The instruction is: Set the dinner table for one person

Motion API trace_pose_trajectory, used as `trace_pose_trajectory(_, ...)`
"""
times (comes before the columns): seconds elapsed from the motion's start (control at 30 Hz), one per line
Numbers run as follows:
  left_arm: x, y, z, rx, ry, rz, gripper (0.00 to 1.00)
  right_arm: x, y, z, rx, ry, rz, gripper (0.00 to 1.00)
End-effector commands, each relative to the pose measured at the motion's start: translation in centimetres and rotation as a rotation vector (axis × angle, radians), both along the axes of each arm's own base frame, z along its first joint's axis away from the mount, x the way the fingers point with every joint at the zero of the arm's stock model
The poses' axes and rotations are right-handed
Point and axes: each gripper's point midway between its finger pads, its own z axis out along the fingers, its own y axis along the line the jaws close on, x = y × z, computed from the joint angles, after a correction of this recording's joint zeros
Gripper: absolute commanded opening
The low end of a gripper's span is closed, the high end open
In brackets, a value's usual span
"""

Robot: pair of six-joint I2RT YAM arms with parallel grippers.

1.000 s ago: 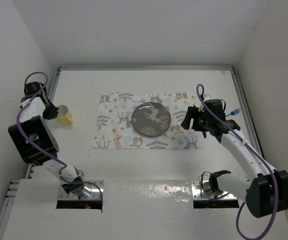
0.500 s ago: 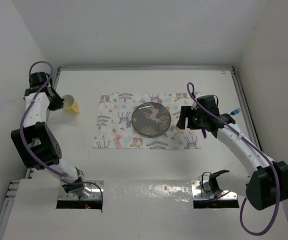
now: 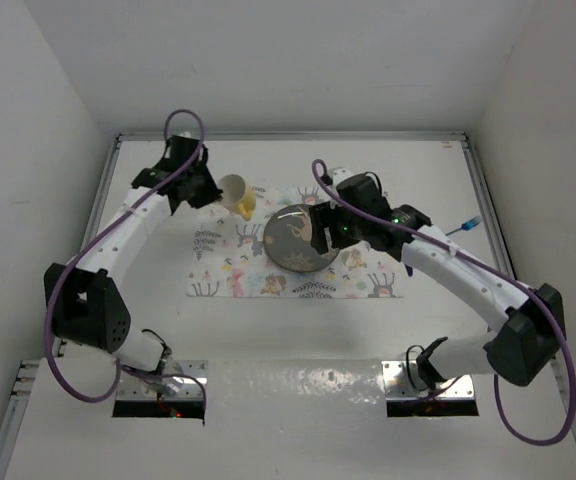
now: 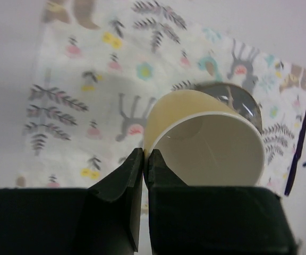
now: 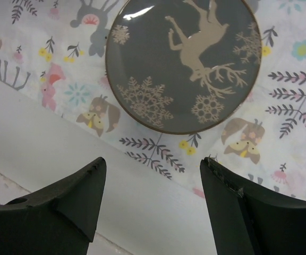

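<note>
You have the plate (image 3: 301,240) at frame centre, on the placemat (image 3: 218,275), which lies on the dinner table (image 3: 298,160); the cup (image 3: 236,195) is up-left of the plate.

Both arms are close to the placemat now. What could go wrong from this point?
The left gripper pinches only the rim wall of the tilted yellow cup; it could slip or land on its side. The right gripper hovers open near the plate, close to the cup, so the two might collide.

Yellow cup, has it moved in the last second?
Yes. The yellow cup moved right, from left of the placemat to over its far-left corner, held by the left gripper.
</note>
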Motion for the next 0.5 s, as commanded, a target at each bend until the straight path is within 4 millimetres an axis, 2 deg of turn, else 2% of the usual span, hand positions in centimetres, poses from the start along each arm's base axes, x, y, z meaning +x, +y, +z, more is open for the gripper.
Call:
trace_pose_trajectory(0.0, 2.6, -4.0, 3.5, -0.066, -0.128, 0.013, 0.0, 0.7, 1.7, 1.5, -0.04, -0.056, 0.009, 0.71)
trace_pose_trajectory(0.03, 2.3, -5.4, 3.5, -0.065, -0.127, -0.011, 0.0, 1.1, 2.5, 1.7, -0.048, -0.059, 0.014, 0.7)
trace_pose_trajectory(0.1, 2.2, -7.0, 3.4, -0.075, -0.127, -0.034, 0.0, 1.2, 3.6, 2.1, -0.062, -0.076, 0.028, 0.69)
trace_pose_trajectory(0.13, 2.4, -7.6, 3.7, -0.086, -0.138, -0.04, 0.0, 1.2, 4.4, 1.6, -0.074, -0.071, 0.042, 0.68)
trace_pose_trajectory(0.47, 2.3, -10.6, 3.5, -0.101, -0.138, -0.091, 0.0, 2.3, 8.4, 1.5, -0.085, -0.103, 0.068, 0.6)
